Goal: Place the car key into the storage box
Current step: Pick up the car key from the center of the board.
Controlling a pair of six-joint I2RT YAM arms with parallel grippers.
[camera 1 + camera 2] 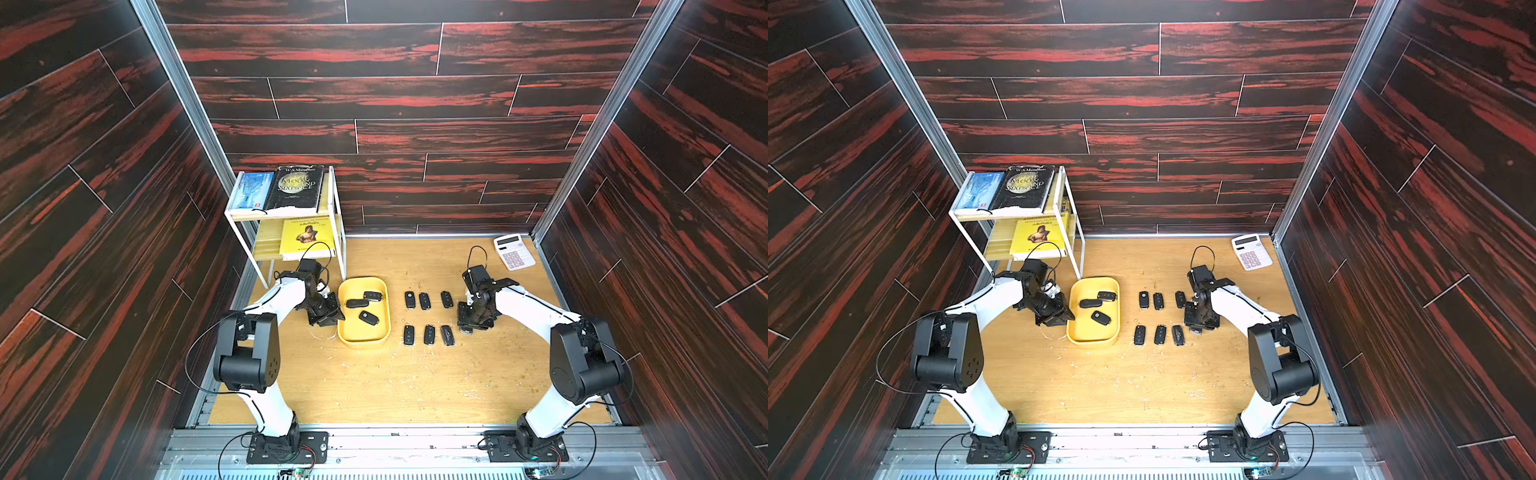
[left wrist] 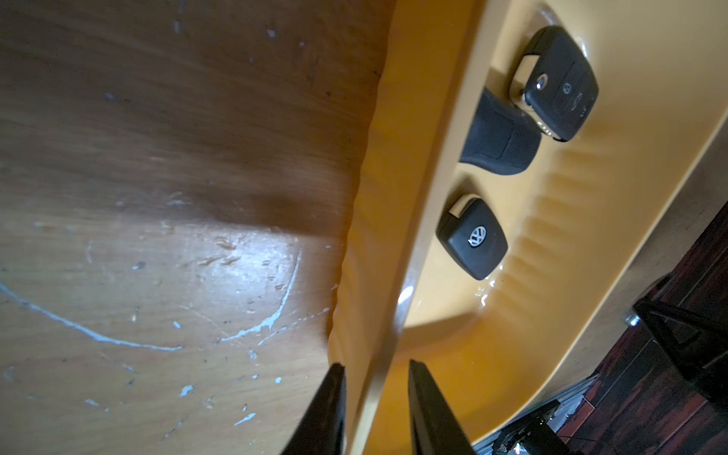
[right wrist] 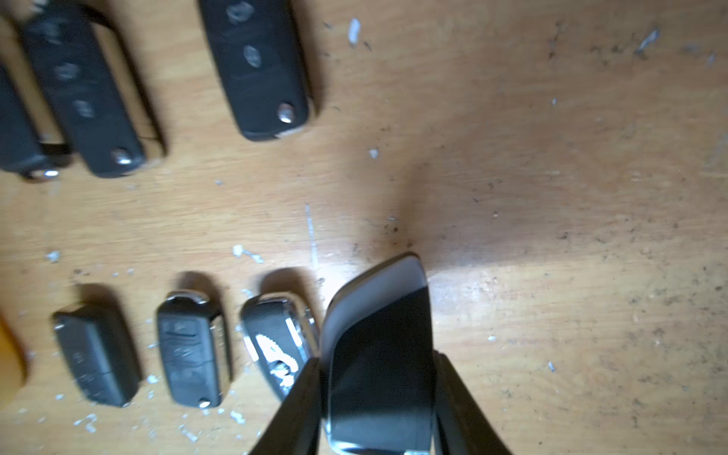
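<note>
Dark red-streaked panels (image 1: 374, 95) close round the pale wooden tabletop (image 1: 415, 374), scuffed and flecked with white chips, and on it sits the shallow yellow plastic storage box (image 1: 363, 341) with three black fobs (image 1: 368, 318) already lying inside. My right gripper (image 3: 378, 356) is clamped on the car key (image 3: 390, 327), a black fob with a silvery-white edge, gripped across its narrow sides. It hangs at the outer end of the row of loose black key fobs (image 1: 428, 334) nearer my bases, well apart from the box, and I cannot tell whether it is quite clear of the wood. My left gripper (image 2: 375, 364) straddles the box's long wall on the side away from the rows, one finger outside and one inside, with only a narrow gap between them; whether it truly pinches the plastic I cannot tell. The way to the box runs across the rows, so I judge that a low carry could clip the chrome-trimmed fob (image 3: 275, 342) just beside my load and scatter the line. Smooth sides held by slim fingers could let the key twist or slip if I swing fast. If my left arm shifts while astride the rim, the light box could tilt or slide and spill its fobs. A high drop might bounce off those three and hop over the low rim, and both grippers meeting over the box could knock together.
</note>
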